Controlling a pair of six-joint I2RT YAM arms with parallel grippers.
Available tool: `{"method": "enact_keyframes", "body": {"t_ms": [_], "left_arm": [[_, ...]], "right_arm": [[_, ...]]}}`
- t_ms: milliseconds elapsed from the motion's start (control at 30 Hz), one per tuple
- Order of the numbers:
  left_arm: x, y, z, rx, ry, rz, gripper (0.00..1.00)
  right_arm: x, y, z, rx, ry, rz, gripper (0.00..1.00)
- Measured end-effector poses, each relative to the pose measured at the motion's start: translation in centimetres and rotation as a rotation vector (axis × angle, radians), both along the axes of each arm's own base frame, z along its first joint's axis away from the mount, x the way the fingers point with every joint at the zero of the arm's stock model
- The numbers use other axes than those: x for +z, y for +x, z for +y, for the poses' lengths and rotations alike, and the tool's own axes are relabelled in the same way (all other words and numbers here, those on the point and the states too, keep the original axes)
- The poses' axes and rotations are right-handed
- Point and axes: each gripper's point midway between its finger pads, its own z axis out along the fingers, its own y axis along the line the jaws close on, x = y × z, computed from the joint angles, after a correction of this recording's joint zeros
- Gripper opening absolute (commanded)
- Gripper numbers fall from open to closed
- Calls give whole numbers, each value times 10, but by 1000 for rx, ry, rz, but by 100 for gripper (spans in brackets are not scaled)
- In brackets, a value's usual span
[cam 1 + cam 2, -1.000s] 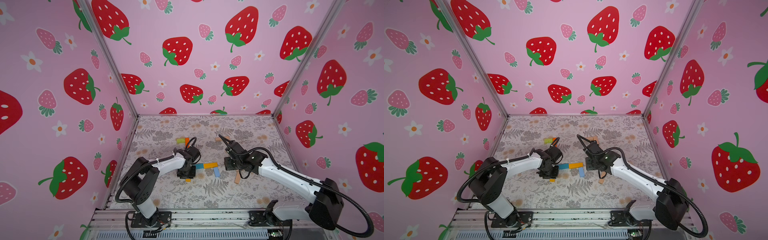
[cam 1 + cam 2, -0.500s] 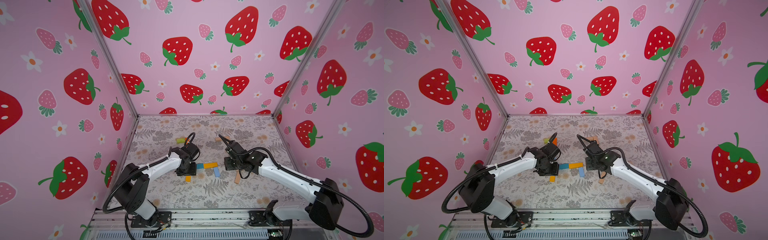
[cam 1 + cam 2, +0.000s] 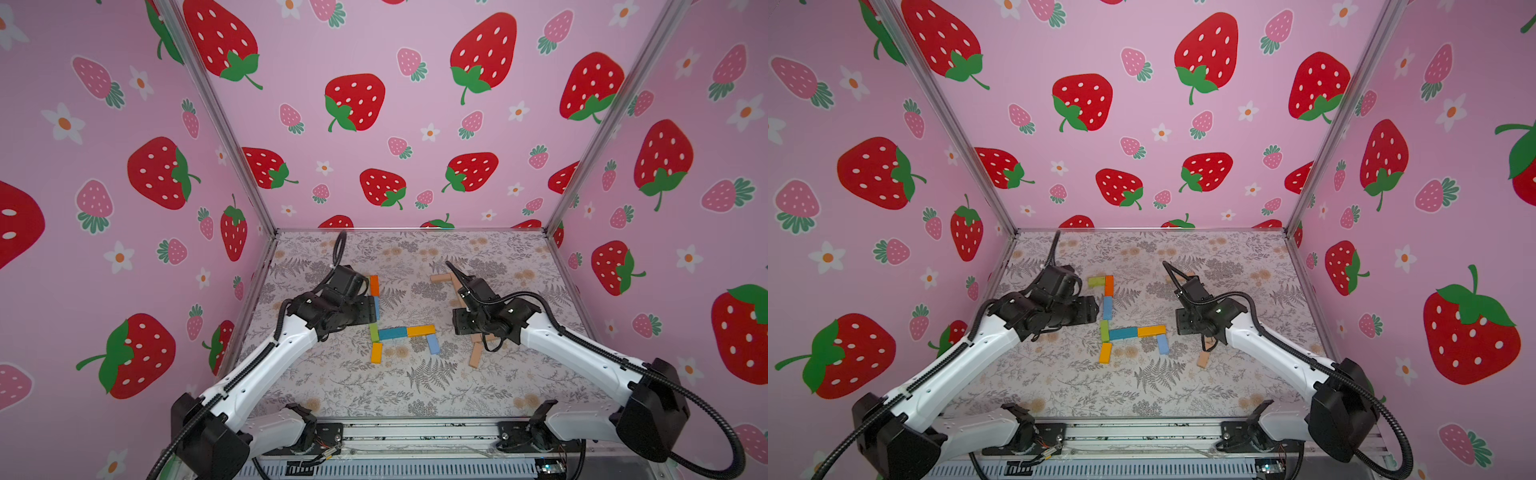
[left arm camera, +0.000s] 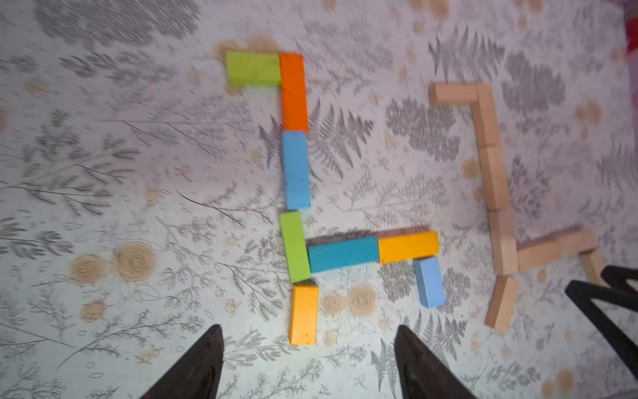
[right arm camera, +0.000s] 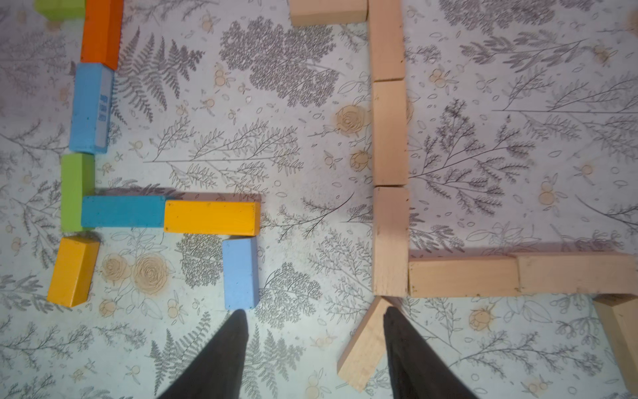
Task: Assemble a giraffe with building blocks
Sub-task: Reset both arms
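Left wrist view: left gripper (image 4: pixel 308 330) is spread wide and holds nothing. The yellow leg block (image 4: pixel 303 316) lies flat on the counter (image 4: pixel 103 207), its near end just inside the gap and clear of both fingers. It sits at the foot of the coloured giraffe (image 4: pixel 343 254), which has a green head, an orange and light-blue neck, a green chest, a teal and yellow body and a blue rear leg.

Right wrist view: right gripper (image 5: pixel 314 311) is also spread and pinches nothing. The tan leg block (image 5: pixel 364 343) lies slanted, its far corner touching the foot of the tan neck column (image 5: pixel 390 241) and its near half beside one finger. I cannot tell whether that finger touches it. The tan giraffe (image 5: pixel 462 276) repeats the same layout beside the coloured one, the two figures apart.

Both top views show the figures lying between the two arms.

Judgement: this is the final leg-placement step. Both figures look to have all their blocks, and both grippers are free of the work.

Next move, as I judge it, is to draw both grippers back and leave the slanted tan leg as placed. The yellow leg leans slightly and can stay as it is too.
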Motion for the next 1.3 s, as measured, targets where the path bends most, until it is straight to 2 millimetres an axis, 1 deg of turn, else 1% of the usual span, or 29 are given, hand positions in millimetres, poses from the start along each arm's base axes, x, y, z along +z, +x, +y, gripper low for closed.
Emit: {"method": "enact_keyframes", "body": {"t_ms": [67, 133, 167, 200, 267, 333, 400, 467, 500, 567, 667, 733, 833, 933, 1033, 1133, 1233, 1300], "left_arm": [[10, 8, 35, 93, 2, -78, 86], [12, 12, 67, 180, 13, -134, 89], [11, 13, 85, 226, 25, -159, 90], [9, 14, 98, 263, 30, -177, 92], [1, 13, 128, 355, 51, -212, 93], [-8, 11, 151, 433, 57, -236, 93], [-19, 7, 174, 512, 61, -256, 93], [-28, 1, 193, 583, 73, -275, 93], [-32, 0, 198, 606, 80, -282, 93], [-37, -1, 205, 640, 91, -288, 94], [-37, 3, 212, 682, 100, -323, 94], [-40, 4, 216, 710, 107, -342, 95], [-51, 4, 220, 737, 131, -341, 96], [-63, 9, 217, 734, 165, -327, 97], [-74, 16, 206, 692, 215, -332, 96], [-85, 21, 197, 645, 267, -338, 96], [-98, 24, 195, 621, 310, -344, 96], [-107, 24, 195, 606, 333, -346, 95]], "right_arm": [[8, 12, -18, -27, 20, -58, 70], [20, 21, -36, -49, 29, -132, 74], [29, 26, -47, -64, 29, -182, 76], [36, 31, -57, -78, 27, -228, 77], [49, 40, -80, -115, 15, -323, 80], [56, 46, -104, -162, -11, -400, 83], [56, 51, -130, -214, -58, -457, 85], [48, 54, -156, -269, -122, -495, 87], [43, 55, -165, -290, -146, -502, 87], [30, 57, -185, -335, -204, -505, 88], [11, 61, -209, -397, -264, -498, 89], [-3, 64, -220, -429, -292, -487, 89], [-24, 69, -232, -461, -323, -467, 89], [-43, 74, -237, -468, -337, -453, 90], [-55, 79, -239, -465, -345, -450, 91], [-53, 88, -238, -453, -340, -483, 91], [-52, 97, -236, -434, -328, -516, 91], [-55, 104, -234, -418, -314, -529, 91]]}}
